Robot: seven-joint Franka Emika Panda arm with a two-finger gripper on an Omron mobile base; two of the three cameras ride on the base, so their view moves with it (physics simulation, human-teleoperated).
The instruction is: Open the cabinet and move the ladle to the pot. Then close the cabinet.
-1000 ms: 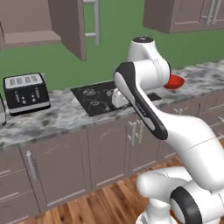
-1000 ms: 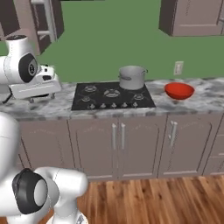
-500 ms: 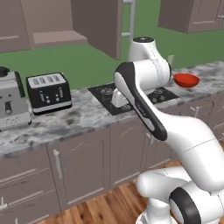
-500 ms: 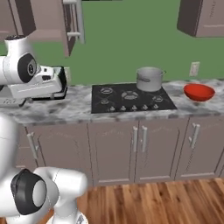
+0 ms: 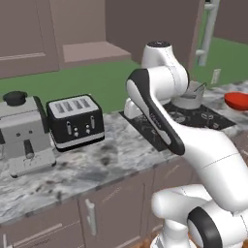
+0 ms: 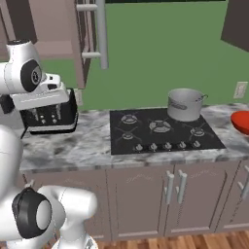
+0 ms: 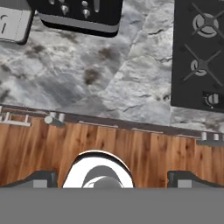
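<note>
Claw fingertips (image 7: 43, 178) stand wide apart just off the front edge of the speckled stone tabletop (image 7: 109, 83), gripping nothing. Squat, cylindrical steel pot (image 6: 185, 104) sits upright on the black cooktop (image 6: 163, 131). Cabinet (image 6: 58, 29) handle (image 6: 101, 34) runs vertically.

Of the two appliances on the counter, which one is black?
The toaster, with four slots on top. The coffee machine beside it, farther from the stove, is light grey.

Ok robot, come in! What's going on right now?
Gripper fingertips wide apart, holding nothing, above the counter edge. Pot on the back of the stove. Cabinet up left, handle untouched. Toaster below the cabinet.
</note>
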